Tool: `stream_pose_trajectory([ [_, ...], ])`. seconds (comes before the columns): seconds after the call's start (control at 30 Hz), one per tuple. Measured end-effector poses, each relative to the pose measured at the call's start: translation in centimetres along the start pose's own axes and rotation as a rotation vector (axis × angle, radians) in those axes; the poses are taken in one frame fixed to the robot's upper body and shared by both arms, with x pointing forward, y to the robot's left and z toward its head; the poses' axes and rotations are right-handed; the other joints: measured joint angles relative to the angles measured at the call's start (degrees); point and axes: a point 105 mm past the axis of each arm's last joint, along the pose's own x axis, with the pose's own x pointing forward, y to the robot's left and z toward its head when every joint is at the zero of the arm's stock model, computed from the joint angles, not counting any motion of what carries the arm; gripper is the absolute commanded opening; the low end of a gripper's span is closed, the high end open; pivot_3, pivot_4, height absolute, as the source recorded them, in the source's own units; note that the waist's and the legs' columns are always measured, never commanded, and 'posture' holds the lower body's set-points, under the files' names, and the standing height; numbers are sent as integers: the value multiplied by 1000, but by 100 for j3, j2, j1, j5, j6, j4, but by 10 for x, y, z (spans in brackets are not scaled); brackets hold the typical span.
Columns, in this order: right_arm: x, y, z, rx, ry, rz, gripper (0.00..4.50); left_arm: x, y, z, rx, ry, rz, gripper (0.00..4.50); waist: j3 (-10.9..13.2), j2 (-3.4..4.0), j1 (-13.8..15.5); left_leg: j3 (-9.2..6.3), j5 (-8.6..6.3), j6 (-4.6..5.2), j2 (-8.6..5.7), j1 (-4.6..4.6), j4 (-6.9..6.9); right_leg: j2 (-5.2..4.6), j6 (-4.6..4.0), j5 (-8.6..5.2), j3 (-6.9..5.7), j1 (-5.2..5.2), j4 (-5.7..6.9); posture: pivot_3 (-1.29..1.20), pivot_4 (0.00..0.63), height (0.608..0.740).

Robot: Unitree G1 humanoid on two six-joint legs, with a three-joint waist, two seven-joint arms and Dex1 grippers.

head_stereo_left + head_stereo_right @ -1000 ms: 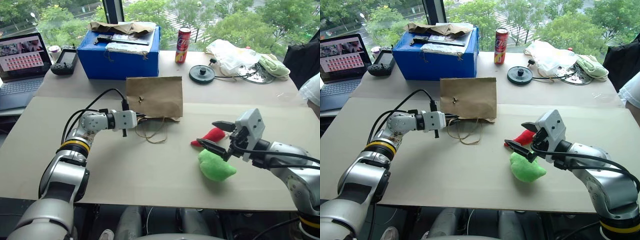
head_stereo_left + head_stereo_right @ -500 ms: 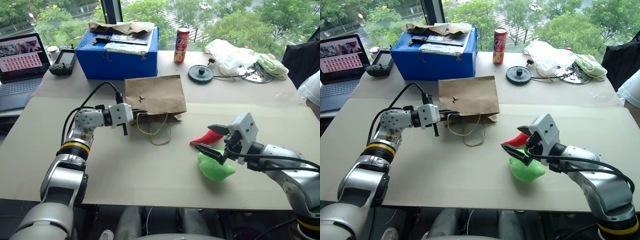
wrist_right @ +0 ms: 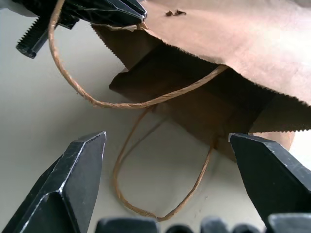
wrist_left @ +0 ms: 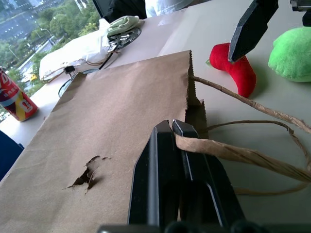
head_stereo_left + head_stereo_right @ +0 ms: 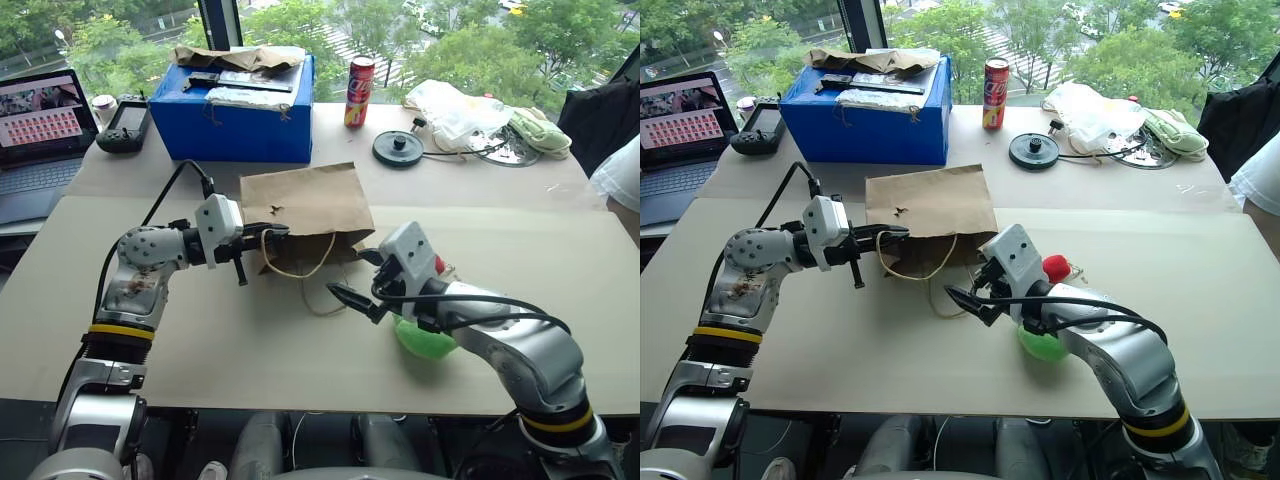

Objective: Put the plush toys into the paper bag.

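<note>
The paper bag (image 5: 305, 212) lies on the worktop (image 5: 250, 350), its upper twine handle (image 4: 228, 153) pinched in the closed left claw (image 5: 268, 236), mouth lifted. Beside it, the right claw (image 5: 362, 285) hovers wide apart, empty, with the red chili toy (image 4: 235, 68) and green toy (image 5: 425, 338) just behind it.

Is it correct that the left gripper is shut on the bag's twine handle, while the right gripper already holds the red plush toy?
Not quite. The left gripper is shut on the twine handle, but the right gripper is open and empty before the paper bag; the right wrist view shows it.

An office or lab: laptop (image 5: 40, 110), cluttered worktable (image 5: 250, 360), big window over trees.
</note>
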Motion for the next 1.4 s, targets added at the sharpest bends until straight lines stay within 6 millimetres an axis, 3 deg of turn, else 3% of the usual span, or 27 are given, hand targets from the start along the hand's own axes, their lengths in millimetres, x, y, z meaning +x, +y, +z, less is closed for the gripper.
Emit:
stream_pose_trajectory([
  [0.07, 5, -1, -4, 24, 7, -22, 2857, 1, 0, 3, -17, -12, 5, 0, 0, 0, -7, 1, 0, 0, 0, 0, -1, 0, 0, 0, 1, -2, 3, 0, 150, 739],
  [0.33, 34, -10, -4, 76, -16, -106, 129, 5, -1, 7, -54, -18, 11, 0, -1, 1, -35, 1, 2, -3, 2, 4, -1, 6, -2, -1, 3, -3, 3, 0, 150, 739],
  [0.5, 54, -23, -12, 107, -15, -190, 129, 8, -2, 11, -72, -40, 15, 0, -1, 1, -32, 2, 2, -3, 2, 2, -2, 5, -2, -1, 4, -6, 5, 0, 150, 739],
  [0.63, 67, -33, -29, 103, 45, -259, 129, 9, 0, 17, -99, -68, 38, 0, -1, 1, -33, 3, 2, -4, 1, 0, -6, 3, -2, -1, 3, -6, 8, 0, 150, 739],
  [0.77, 74, -31, -44, 88, 109, -270, 129, 6, 7, 21, -161, -93, 88, 0, -1, 2, -38, 2, 3, -4, 2, 0, -10, 3, -2, -1, 3, -6, 9, 0, 150, 739],
  [1.4, 81, -22, -47, -40, 148, -244, 129, -1, 33, 39, -306, -177, 239, 0, -12, 0, -63, 2, 6, -10, 3, 20, -16, 6, -4, -1, 7, 3, 9, 0, 150, 739],
])
